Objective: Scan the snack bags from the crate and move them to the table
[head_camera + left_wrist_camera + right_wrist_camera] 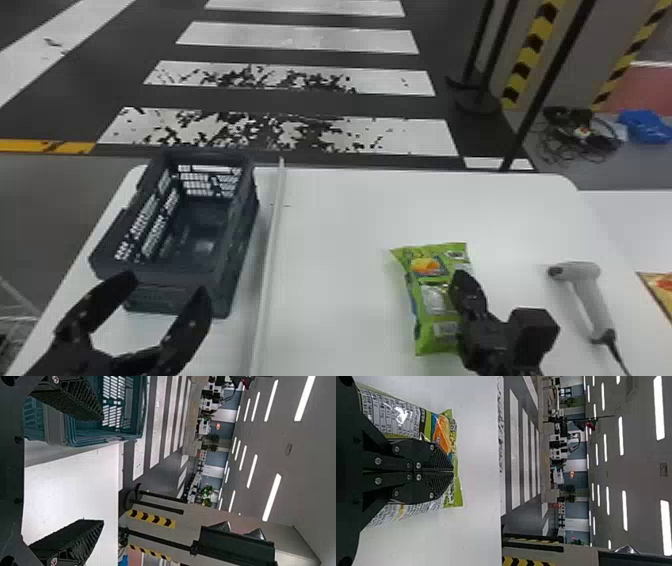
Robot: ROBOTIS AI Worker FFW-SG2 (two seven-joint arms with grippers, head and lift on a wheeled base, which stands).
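On table [340,215]: green snack bag [429,322], prob. at scan stage, R gripper [453,471] over it, fingers pressed together; L gripper [165,287] spread nr crate [245,220]; next, R to fetch scanner [582,272].

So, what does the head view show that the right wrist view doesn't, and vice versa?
Head view against right wrist view: the crate, left gripper, scanner, white strip and part of a packet at the right edge.

Right wrist view against head view: ceiling lights and distant plants.

Both: the right gripper, the green bag, the table and the crossing's stripes.
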